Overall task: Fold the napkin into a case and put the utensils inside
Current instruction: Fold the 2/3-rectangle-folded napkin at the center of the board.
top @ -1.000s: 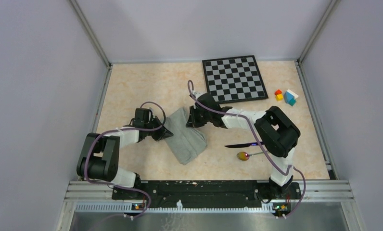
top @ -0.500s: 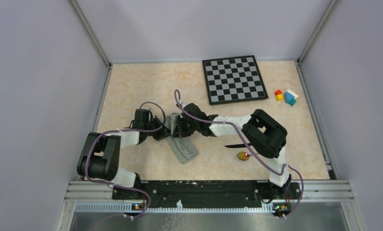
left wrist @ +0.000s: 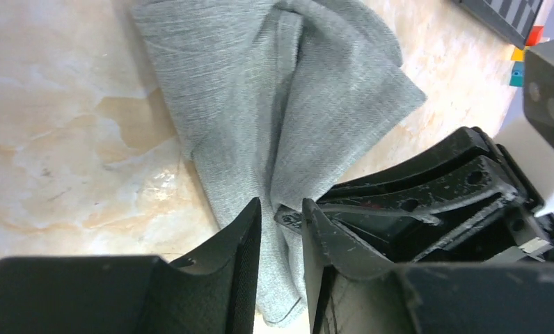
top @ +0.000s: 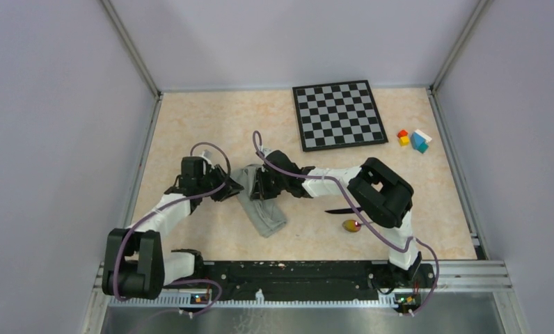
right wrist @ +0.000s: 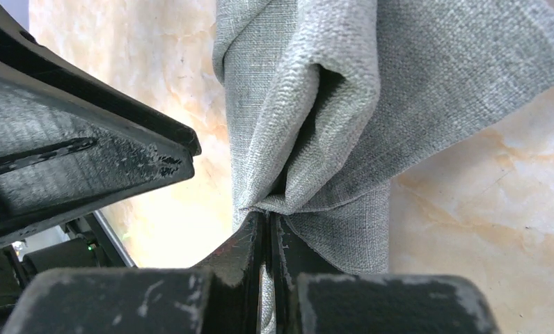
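The grey-green napkin [top: 268, 216] lies bunched into a narrow strip at the table's middle. It also shows in the left wrist view [left wrist: 274, 83] and in the right wrist view [right wrist: 413, 83]. My right gripper [top: 258, 188] [right wrist: 267, 216] is shut on a fold of the napkin's upper end. My left gripper [top: 234, 191] [left wrist: 281, 209] sits just left of it with its jaws slightly parted, and cloth shows in the gap. The dark knife [top: 338, 210] and the spoon [top: 351, 225] lie to the right, partly hidden by my right arm.
A black-and-white chessboard [top: 339, 113] lies at the back. Small coloured blocks [top: 413, 139] sit at the right. Metal rails border the table on both sides. The two grippers are nearly touching over the napkin.
My right gripper has pulled the napkin's right side leftward, narrowing the cloth. My left arm has shifted left and toward the front, and its gripper has drawn slightly away.
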`<state>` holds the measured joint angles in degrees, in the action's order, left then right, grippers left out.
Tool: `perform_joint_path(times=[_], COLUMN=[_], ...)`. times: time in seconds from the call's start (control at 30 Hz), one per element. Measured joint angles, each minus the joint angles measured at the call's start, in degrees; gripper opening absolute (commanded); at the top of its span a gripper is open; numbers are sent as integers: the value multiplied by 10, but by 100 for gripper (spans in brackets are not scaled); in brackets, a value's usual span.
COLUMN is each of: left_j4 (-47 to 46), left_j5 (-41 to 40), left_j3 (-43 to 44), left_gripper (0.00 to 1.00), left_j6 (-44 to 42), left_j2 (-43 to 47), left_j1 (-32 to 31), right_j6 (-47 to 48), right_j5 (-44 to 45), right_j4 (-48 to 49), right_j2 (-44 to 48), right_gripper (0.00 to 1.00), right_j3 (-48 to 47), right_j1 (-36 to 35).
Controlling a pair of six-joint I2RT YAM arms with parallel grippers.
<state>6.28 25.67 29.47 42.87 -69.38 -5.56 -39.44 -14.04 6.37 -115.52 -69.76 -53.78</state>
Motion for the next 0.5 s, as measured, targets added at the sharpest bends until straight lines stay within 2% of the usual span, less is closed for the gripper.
perform_joint_path(times=[0.13, 0.27, 0.5], left_j4=[-7, -23, -62], left_j5=[5, 14, 29], left_j3=[-14, -21, -24], left_gripper=[20, 17, 13], left_j6=[-6, -8, -7], left_j2=[-22, -92, -109], left_j1=[11, 12, 13], right_j6=[3, 7, 8], right_j5=[5, 13, 21], right_j4=[-7, -24, -36], right_j2=[0, 0, -1], right_gripper=[0, 0, 0], right_j3=[0, -10, -23], right_j1=[0, -2, -10])
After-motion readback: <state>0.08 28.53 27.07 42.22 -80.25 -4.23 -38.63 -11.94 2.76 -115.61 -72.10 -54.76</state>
